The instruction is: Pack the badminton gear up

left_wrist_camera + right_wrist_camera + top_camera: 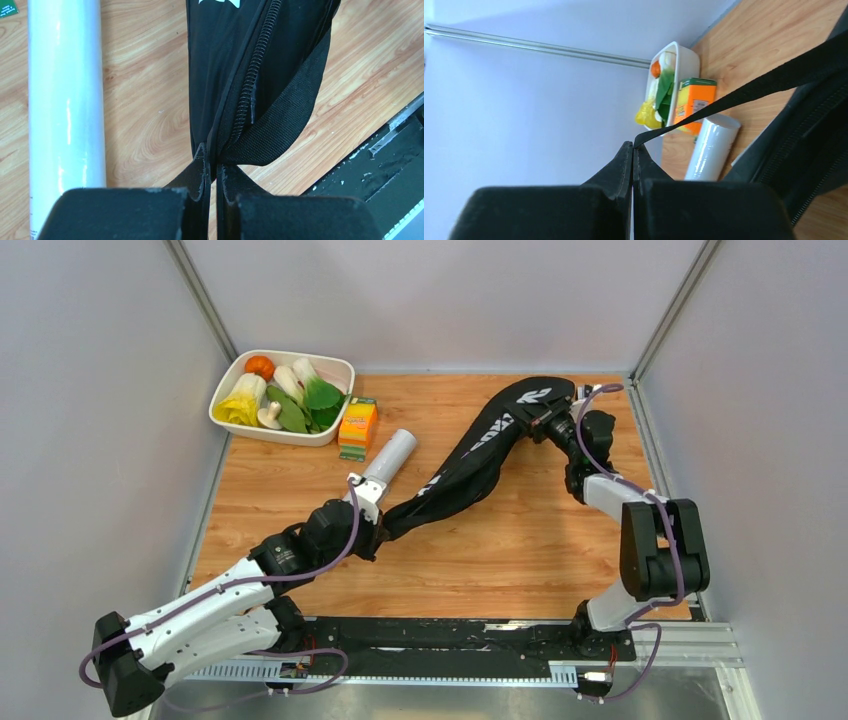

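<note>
Right wrist view alone shows right gripper [633, 148] closed on strap [749, 92]; left gripper [212, 167], arm outstretched, clamps bag [480, 455] near end.

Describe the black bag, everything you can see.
Long black bag of woven fabric, white logo print, zipper along one edge, webbing strap. It stretches diagonally over the wooden table. The left jaws clamp its near end at the zipper seam; the right jaws pinch a thin strap at its far end. The white tube lies beside it, apart.
</note>
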Robot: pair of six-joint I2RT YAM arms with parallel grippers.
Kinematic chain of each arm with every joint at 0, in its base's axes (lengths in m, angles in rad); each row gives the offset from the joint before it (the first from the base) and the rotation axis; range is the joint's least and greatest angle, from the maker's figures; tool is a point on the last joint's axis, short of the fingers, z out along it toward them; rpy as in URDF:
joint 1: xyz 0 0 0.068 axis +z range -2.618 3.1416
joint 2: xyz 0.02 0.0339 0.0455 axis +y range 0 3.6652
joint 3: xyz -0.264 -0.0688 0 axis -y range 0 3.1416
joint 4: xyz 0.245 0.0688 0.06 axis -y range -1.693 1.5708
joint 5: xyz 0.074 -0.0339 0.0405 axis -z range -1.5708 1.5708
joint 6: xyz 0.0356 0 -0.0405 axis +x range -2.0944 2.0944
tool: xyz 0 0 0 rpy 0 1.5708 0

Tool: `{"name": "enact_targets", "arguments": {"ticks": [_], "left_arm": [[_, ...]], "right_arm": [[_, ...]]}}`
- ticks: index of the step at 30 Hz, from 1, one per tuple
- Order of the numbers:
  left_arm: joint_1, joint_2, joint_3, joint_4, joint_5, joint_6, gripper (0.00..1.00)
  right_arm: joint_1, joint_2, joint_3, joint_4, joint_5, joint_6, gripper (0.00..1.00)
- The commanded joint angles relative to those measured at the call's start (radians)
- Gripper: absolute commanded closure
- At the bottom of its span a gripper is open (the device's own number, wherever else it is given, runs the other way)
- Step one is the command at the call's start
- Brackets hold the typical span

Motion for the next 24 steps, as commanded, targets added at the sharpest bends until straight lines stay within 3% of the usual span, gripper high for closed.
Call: {"name": "enact_targets", "arguments": {"ticks": [1, 4, 8, 10, 14, 18, 24], "left_arm": [[0.003, 0.009, 0.003, 0.041, 0.004, 0.036, 1.00], [0.004, 0.015, -0.006, 0.066, 0.039, 0.055, 1.00], [0.004, 0.036, -0.007, 0.064, 0.050, 0.063, 1.00], [0.004, 0.045, -0.007, 0.060, 0.053, 0.067, 1.00], [0.004, 0.051, -0.011, 0.068, 0.085, 0.071, 1.00], [0.003, 0.032, -0.030, 0.094, 0.125, 0.066, 1.00], [0.004, -0.021, -0.052, 0.143, 0.161, 0.042, 1.00]], "right_arm": [[0.007, 0.043, 0.066, 0.252, -0.045, 0.220, 1.00], [0.010, 0.090, 0.098, 0.272, -0.013, 0.274, 0.98], [0.010, 0.164, 0.079, 0.488, 0.034, 0.446, 0.98], [0.011, 0.194, 0.073, 0.550, 0.071, 0.505, 0.92], [0.020, 0.232, 0.084, 0.528, 0.138, 0.520, 0.87], [0.043, 0.249, 0.139, 0.346, 0.130, 0.415, 0.78], [0.106, 0.208, 0.308, -0.320, 0.272, -0.035, 0.61]]}}
